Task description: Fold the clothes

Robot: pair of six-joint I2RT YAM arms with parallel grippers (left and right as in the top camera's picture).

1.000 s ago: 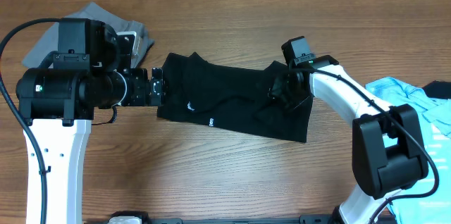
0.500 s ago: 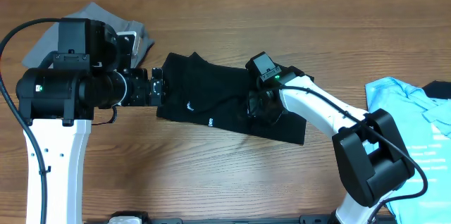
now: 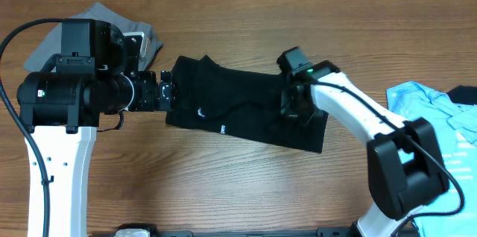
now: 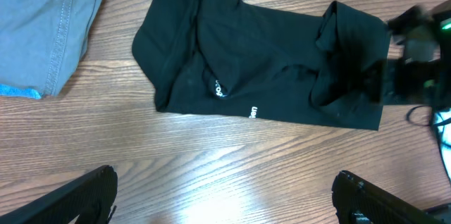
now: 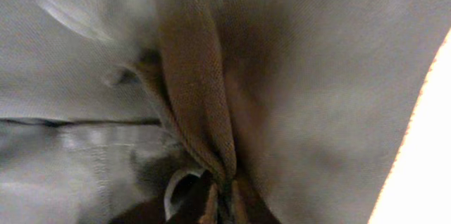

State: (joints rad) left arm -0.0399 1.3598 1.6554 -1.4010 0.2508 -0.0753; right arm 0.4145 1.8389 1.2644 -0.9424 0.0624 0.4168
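Long black soft trousers are lying ahead of the gaping left gripper. Right gripper is clenching their raised fold.

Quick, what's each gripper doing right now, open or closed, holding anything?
Left gripper: open, holding nothing.
Right gripper: closed on a fold of the black trousers.

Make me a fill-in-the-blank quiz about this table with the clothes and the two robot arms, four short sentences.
1. The trousers on the wooden table are ___ in colour.
2. The left gripper has its jaws ___, holding nothing.
3. In the left wrist view, the grey shorts lie to the ___ of the trousers.
4. The right gripper pinches a fold of the ___.
Missing words: black; open; left; trousers.
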